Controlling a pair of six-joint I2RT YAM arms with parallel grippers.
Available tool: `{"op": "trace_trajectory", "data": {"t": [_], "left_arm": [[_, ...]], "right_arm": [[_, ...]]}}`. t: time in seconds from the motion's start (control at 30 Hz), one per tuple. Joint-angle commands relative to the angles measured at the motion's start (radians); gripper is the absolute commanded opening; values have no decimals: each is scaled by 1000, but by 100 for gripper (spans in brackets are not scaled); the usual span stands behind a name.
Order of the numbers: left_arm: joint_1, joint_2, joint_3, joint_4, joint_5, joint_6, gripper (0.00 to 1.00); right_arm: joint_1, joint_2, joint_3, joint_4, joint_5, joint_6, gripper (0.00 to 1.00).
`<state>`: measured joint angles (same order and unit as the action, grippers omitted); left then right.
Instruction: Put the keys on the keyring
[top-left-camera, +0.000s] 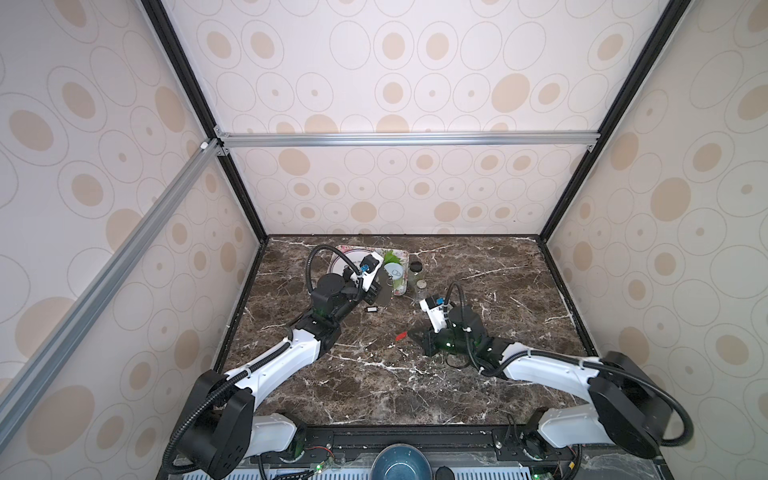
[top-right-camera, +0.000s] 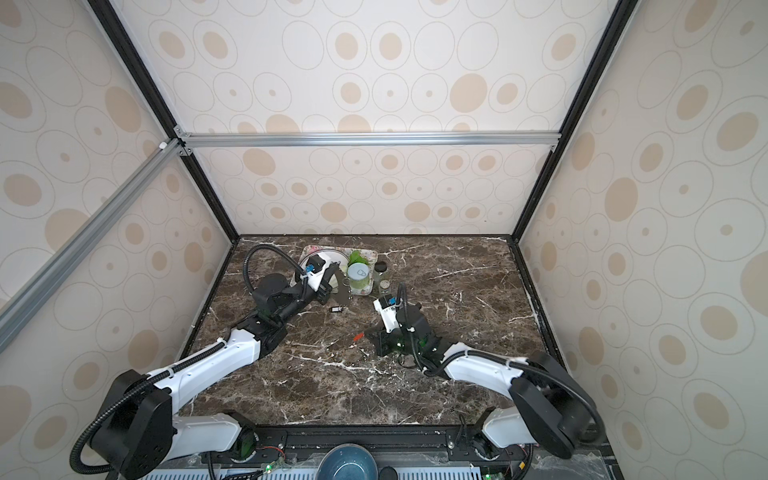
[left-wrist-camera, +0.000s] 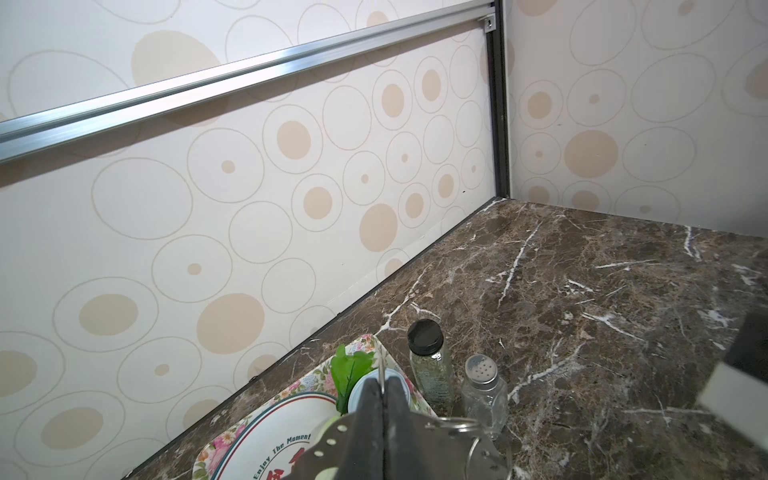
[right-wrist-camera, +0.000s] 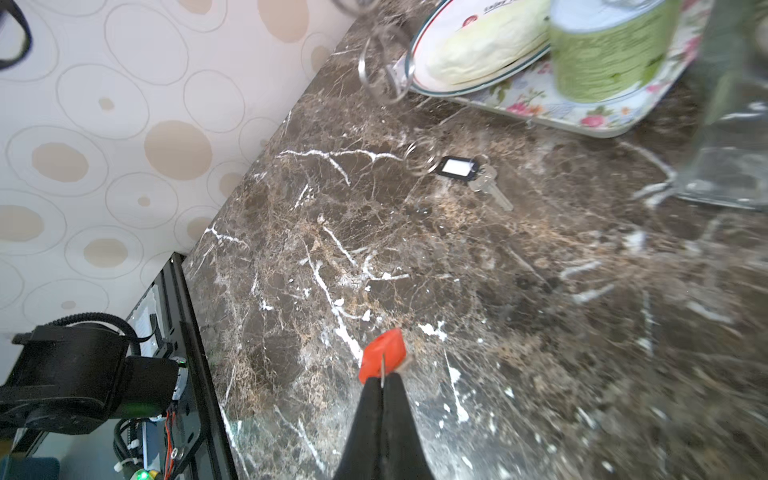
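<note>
My left gripper (top-left-camera: 377, 291) (left-wrist-camera: 381, 384) is shut on the keyring (top-left-camera: 386, 286) (left-wrist-camera: 328, 434). The keyring is a flat grey plate with holes along its edge. It is held up on edge beside the tray, and a wire ring (left-wrist-camera: 478, 438) hangs from it. My right gripper (top-left-camera: 411, 333) (right-wrist-camera: 381, 380) is shut on the metal blade of the red key (top-left-camera: 401, 336) (right-wrist-camera: 382, 353), low over the marble. The black key (top-left-camera: 372, 309) (right-wrist-camera: 457, 167), with a white centre and a silver blade, lies flat on the table between the two grippers.
At the back, a floral tray (top-left-camera: 405, 255) (left-wrist-camera: 232, 436) holds a white plate (top-left-camera: 340, 262) and a green-labelled can (top-left-camera: 392, 274) (right-wrist-camera: 611, 54). A black-capped spice bottle (top-left-camera: 415, 268) and a salt shaker (top-left-camera: 421, 286) stand beside it. A blue bowl (top-left-camera: 401, 463) sits at the front edge.
</note>
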<state>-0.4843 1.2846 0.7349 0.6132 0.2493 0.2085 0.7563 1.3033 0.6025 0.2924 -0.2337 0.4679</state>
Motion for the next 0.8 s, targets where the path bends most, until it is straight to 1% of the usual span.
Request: {"op": "trace_trajectory", "data": {"t": [0.0,0.07,0.17,0.3,0.4,0.47,0.6,0.73,0.77], "left_arm": [[0,-9,21,40,77,34,0],[0,0,33,27,99,39,0],[-5,11,47,10,136,52,0],[-39,30,77,-50,203,126,0],[-104,47,101,-113,206,233,0],[-143,63,112,-131,181,282,0],[-156,93,132,-131,160,259,0],[-174,89,125,-148,200,208,0],[-182,78,106,-128,202,202,0]], "right_arm": [[-27,-122,41,-312,189,4,0],[-56,-211,67,-409,226,-23,0],[-90,-304,108,-489,304,-84,0],[-113,-351,128,-472,376,-167,0],[-114,-351,118,-439,400,-198,0],[-113,-359,88,-414,404,-196,0],[-114,-403,24,-365,432,-184,0],[-113,-429,2,-332,445,-184,0],[-112,-427,2,-328,447,-183,0]]}}
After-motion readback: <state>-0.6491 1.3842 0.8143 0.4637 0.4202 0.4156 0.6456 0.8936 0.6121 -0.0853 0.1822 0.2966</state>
